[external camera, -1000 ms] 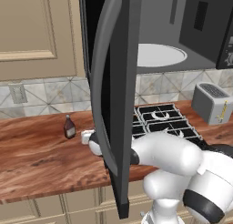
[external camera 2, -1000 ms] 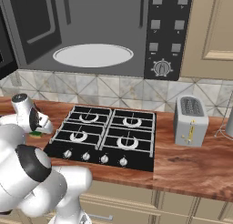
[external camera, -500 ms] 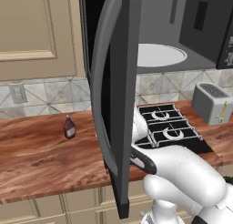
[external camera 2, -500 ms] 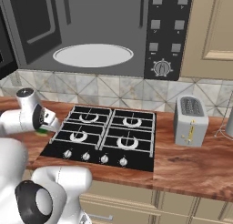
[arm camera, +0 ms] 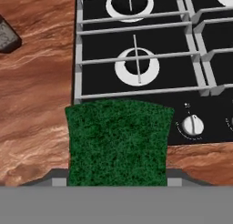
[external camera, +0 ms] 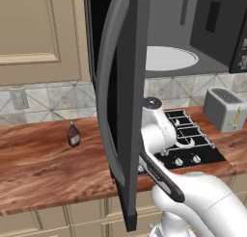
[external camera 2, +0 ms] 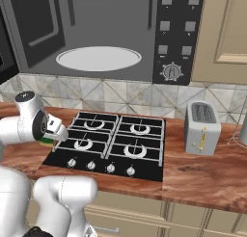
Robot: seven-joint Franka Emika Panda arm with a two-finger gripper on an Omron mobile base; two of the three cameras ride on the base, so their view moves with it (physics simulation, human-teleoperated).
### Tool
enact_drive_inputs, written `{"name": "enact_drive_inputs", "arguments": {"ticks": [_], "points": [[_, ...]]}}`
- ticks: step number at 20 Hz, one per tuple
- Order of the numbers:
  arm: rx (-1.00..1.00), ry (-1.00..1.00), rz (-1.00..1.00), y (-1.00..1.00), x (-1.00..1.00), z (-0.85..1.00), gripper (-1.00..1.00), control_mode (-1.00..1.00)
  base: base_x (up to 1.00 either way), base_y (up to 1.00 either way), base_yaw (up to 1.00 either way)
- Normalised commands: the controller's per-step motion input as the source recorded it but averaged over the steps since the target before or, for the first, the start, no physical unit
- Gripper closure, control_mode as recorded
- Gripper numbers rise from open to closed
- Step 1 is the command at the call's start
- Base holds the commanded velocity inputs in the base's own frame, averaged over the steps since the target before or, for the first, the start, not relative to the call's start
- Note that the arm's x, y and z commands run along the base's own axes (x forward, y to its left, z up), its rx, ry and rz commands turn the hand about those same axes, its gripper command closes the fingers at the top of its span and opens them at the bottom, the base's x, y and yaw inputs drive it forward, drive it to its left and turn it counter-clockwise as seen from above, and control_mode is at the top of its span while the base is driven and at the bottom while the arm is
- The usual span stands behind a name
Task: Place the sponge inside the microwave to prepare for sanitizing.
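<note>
My gripper [arm camera: 117,178] is shut on the sponge [arm camera: 118,141], whose green face sits between the two fingers. It hangs over the counter at the front left corner of the stove [arm camera: 136,50]. In the right base view the gripper [external camera 2: 52,131] is at the stove's left edge, with a sliver of green sponge [external camera 2: 46,141] under it. Above, the microwave [external camera 2: 96,19] is open, showing its grey interior and white turntable [external camera 2: 98,58]. Its black door [external camera: 120,111] swings out to the left and hides the hand in the left base view.
A small brown bottle [external camera: 73,134] stands on the wooden counter [external camera: 43,164] left of the door. A silver toaster [external camera 2: 202,127] sits right of the stove [external camera 2: 116,144]. Beige cabinets flank the microwave.
The hand with the sponge has moved right, from the counter left of the door to the stove's left edge. The arm has swung in behind the open door.
</note>
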Motion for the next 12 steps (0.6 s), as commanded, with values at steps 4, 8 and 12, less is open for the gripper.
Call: {"name": "enact_drive_inputs", "arguments": {"ticks": [4,8,12], "points": [[-0.08,-0.05,0.0,-0.33,-0.56,0.37,1.0,-1.0,0.0,0.0,0.0],[-0.06,-0.07,0.0,-0.32,-0.52,0.44,1.0,-1.0,0.0,0.0,0.0],[-0.02,-0.11,0.0,-0.3,-0.4,0.69,1.0,-1.0,0.0,0.0,0.0]]}}
